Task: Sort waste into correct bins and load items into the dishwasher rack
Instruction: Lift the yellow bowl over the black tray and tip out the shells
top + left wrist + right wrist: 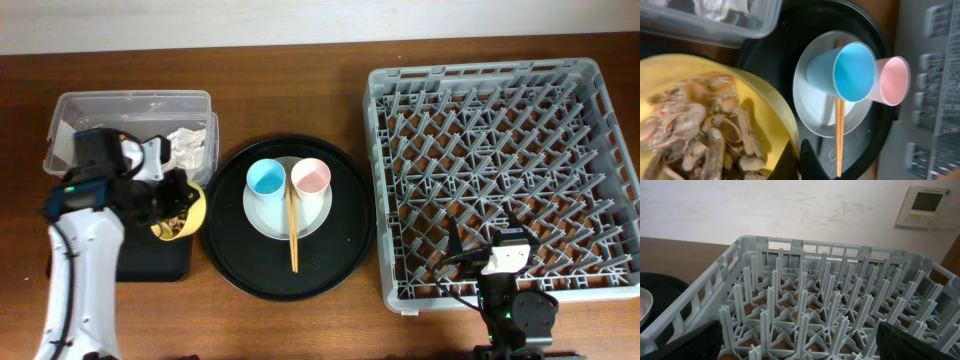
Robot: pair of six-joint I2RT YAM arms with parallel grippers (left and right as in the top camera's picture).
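- The left tool [800,160] is pinching the rim of the yellow bowl [767,107], one finger on each side of the wall. The bowl hangs from it roughly level.
- The brown, crumbly food scraps [700,130] are all heaped inside the bowl, and nothing has been tipped out yet.
- I'd say the step in hand is emptying those scraps. The shallow black tray [150,262] lies just beneath and behind the left tool, with the bowl over its corner.
- Just beyond that tool is the clear box [130,105], with a crumpled white napkin [722,7] lying in it.
- The next move looks like rolling the wrist over the black tray so the scraps slide out. The pinch has to stay firm, because the rim is thin.
- After that the bowl needs carrying over to the rack [500,150], well off to the left tool's right.
- On the table between the two tools is the round tray [345,240]. It carries the plate [815,110], the blue cup [852,72], the pink cup [892,80] and the chopsticks [839,135], all waiting.
- The right tool [483,242] is spread wide and holds nothing. It hovers at the rack's near edge, with the pegs straight ahead of it.
- For writing, a wall panel [927,207] with a small screen shows beyond the right tool, but its lettering is too small to read. I can't see any brand on the cups or the bowl.
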